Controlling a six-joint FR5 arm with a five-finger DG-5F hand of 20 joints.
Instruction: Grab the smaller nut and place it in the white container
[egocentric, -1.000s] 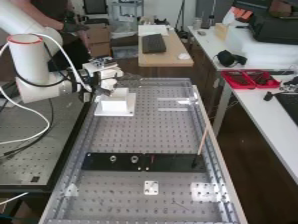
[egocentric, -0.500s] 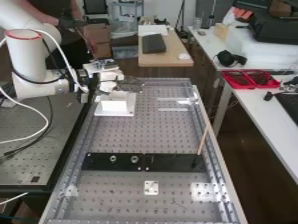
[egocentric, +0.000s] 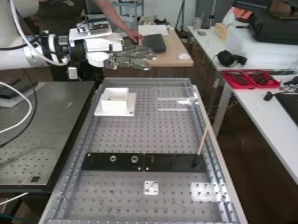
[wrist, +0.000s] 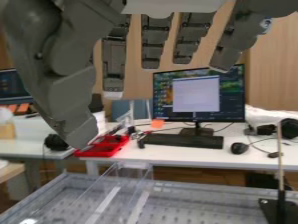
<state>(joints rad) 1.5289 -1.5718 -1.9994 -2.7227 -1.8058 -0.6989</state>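
Standing near you on a flat black bar (egocentric: 174, 163), the larger nut (egocentric: 113, 159) and the bearing (egocentric: 134, 159) are resting side by side, slightly apart. Farther along, the white container (egocentric: 114, 106) is sitting upright on its white base plate (egocentric: 129, 108). Above and beyond it, the hand (egocentric: 126, 62) is hanging with its fingers straight and spread, thumb off to one side, holding nothing. Over the last second, the arm (egocentric: 16, 56) has been lifting the hand up and away from the container, which is staying put. For you, this is suggesting a release and retreat: the smaller nut is probably lying inside the container, though you are needing a look inside to confirm. Farther still, a red tray (egocentric: 249, 87) is resting on a white table (egocentric: 264, 111).
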